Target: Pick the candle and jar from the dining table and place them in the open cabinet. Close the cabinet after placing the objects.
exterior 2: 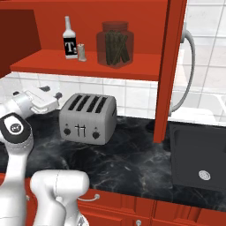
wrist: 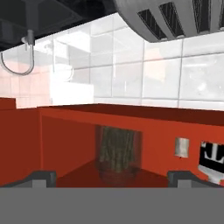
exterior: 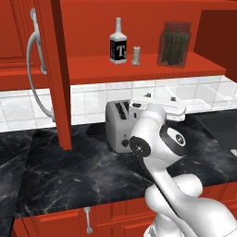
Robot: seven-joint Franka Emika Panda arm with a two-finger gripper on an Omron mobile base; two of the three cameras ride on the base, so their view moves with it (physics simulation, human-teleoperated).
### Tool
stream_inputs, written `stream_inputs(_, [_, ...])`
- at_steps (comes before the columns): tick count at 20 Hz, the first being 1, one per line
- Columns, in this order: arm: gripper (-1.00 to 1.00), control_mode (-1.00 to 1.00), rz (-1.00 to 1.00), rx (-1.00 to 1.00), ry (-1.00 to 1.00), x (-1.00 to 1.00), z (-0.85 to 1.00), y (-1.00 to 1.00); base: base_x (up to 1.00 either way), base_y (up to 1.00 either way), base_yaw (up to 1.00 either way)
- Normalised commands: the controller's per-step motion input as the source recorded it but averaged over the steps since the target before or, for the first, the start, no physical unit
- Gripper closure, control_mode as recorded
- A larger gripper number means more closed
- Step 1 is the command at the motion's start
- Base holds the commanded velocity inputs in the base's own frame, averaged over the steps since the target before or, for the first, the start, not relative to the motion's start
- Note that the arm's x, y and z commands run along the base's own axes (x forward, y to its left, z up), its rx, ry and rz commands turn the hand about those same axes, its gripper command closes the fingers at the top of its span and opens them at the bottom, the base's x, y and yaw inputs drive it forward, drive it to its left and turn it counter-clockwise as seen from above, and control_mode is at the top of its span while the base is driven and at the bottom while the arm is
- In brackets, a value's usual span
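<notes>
Inside red wooden cabinet (exterior: 139, 71), cylindrical glass jar (exterior: 174, 44), stubby pale candle (exterior: 135, 55), end effector (wrist: 112, 177) spread, empty.

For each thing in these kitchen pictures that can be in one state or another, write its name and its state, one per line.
cabinet: doors open, shelf exposed.
jar: upright on the cabinet shelf, lid on.
candle: upright on the shelf, between bottle and jar.
bottle: upright on the shelf, capped.
toaster: on the counter, slots empty.
gripper: open, holding nothing.
</notes>
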Motion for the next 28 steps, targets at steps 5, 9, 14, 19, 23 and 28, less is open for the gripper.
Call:
stream_inputs(5, [-1.0,-1.0,0.0,-0.14,-0.02,-0.01,-0.18,0.24,0.0,0.0,0.0])
stream_inputs(9, [-1.0,-1.0,-0.04,-0.12,-0.02,0.0,-0.15,0.38,0.0,0.0,0.0])
stream_inputs(14, [-1.0,-1.0,-0.08,-0.09,-0.04,-0.02,-0.14,0.45,0.0,0.0,0.0])
stream_inputs(19, [-1.0,-1.0,-0.11,-0.05,-0.01,-0.11,-0.06,0.4,0.0,0.0,0.0])
stream_inputs(23, [-1.0,-1.0,-0.01,-0.03,0.0,-0.29,-0.08,0.28,0.0,0.0,0.0])
stream_inputs(28, [-1.0,-1.0,-0.03,-0.05,0.04,-0.01,-0.03,0.34,0.0,0.0,0.0])
